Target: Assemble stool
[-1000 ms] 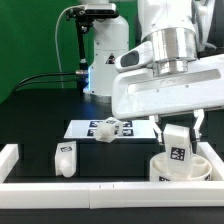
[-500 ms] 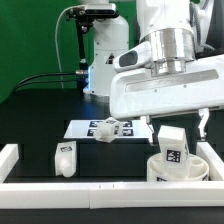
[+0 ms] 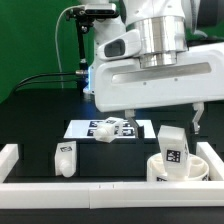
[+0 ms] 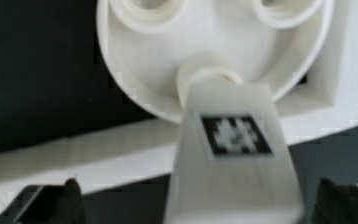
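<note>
1. At the exterior view's left, a loose leg (image 3: 66, 158) sits alone on the dark worktop (image 3: 35, 125), well apart from the other parts. It looks like the easiest one to fetch next.
2. Nearer the middle, a second leg (image 3: 111, 127) lies on the marker board (image 3: 80, 128).
3. At the exterior view's right, the round seat (image 3: 198, 170) rests on the worktop. A standing leg (image 3: 174, 146) is planted in one of its sockets, with its tag facing the camera. The leg seems to lean slightly, and it is not possible to tell whether it is fully seated.
4. Above that leg hangs the end effector (image 3: 163, 118), its fingers spread wide and gripping nothing. In the wrist view, both dark fingertips (image 4: 43, 205) sit on either side of the leg, the right one close to it.
5. To do this step well, judge the seating before leaving.
   - If the leg is loose, descend centred over it, close squarely on its flat sides, and twist without dragging the seat.
   - Otherwise, lift straight up so that neither finger clips the leg.
</note>
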You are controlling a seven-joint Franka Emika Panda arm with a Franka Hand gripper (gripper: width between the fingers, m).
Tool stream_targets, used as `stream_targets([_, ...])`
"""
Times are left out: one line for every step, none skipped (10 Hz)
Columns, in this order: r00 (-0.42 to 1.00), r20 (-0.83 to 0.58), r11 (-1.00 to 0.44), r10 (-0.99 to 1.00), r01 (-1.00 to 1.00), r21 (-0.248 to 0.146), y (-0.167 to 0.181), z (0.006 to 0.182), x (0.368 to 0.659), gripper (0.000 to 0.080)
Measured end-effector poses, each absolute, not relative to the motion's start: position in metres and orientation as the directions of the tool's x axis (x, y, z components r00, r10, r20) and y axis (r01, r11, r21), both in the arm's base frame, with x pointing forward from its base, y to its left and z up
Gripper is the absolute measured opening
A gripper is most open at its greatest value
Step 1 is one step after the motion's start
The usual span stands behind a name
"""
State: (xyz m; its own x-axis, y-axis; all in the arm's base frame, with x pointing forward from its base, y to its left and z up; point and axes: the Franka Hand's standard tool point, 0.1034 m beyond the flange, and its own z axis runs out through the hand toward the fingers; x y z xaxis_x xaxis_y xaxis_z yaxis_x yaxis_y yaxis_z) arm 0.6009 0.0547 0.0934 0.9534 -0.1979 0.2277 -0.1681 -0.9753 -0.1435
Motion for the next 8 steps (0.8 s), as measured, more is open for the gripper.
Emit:
stream_targets([0.967,0.195,-0.980,-0.165,-0.138,-0.146,0.059,0.095,0.606,0.0649])
stream_targets([0.977,0.138,-0.978,-0.164,-0.142,-0.154,0.061,0.094,0.601,0.0649])
stream_targets([0.977,0.132,-0.977,-0.164,-0.143,-0.156,0.061,0.095,0.603,0.0649])
stream_targets([0.981,0.140,-0.982,-0.135,-0.113,-0.150,0.061,0.094,0.603,0.0649])
stream_targets([0.988,0.152,-0.991,-0.027,-0.006,-0.132,0.062,0.094,0.607,0.0649])
stream_targets([0.985,0.160,-0.988,0.069,0.090,-0.124,0.063,0.101,0.614,0.0649])
stream_targets([0.951,0.158,-0.954,0.265,0.283,-0.100,0.059,0.106,0.618,0.0649])
stream_targets([0.907,0.163,-0.914,0.388,0.402,-0.061,0.058,0.111,0.622,0.0649])
